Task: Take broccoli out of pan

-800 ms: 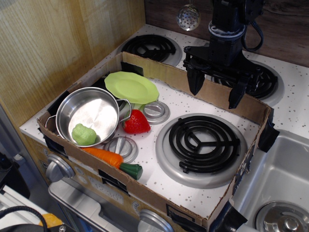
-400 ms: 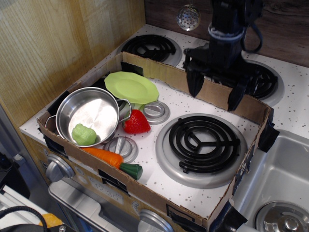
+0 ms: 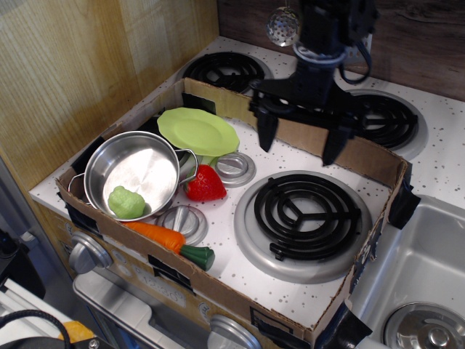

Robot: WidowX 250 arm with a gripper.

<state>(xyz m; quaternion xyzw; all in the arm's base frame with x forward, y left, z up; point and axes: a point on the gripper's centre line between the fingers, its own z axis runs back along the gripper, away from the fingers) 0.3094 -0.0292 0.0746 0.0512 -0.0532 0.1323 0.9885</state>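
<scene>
The broccoli [image 3: 127,202], a small light-green lumpy toy, lies inside the pan [image 3: 138,171], a shiny steel pot at the left of the cardboard-walled stove top. The broccoli rests at the pan's near edge. My gripper [image 3: 301,144] hangs open and empty above the white stove surface near the back cardboard wall, well to the right of the pan. Its two black fingers [image 3: 267,131] point down and stand wide apart.
A lime-green plate [image 3: 197,131] sits behind the pan. A red strawberry [image 3: 205,184] and an orange carrot [image 3: 168,238] lie beside it. A black coil burner [image 3: 306,214] fills the right. A cardboard wall [image 3: 367,153] rings the area. A sink [image 3: 418,291] lies at the far right.
My gripper has moved left and slightly forward, toward the pan's side, still open. The broccoli and pan have not moved.
</scene>
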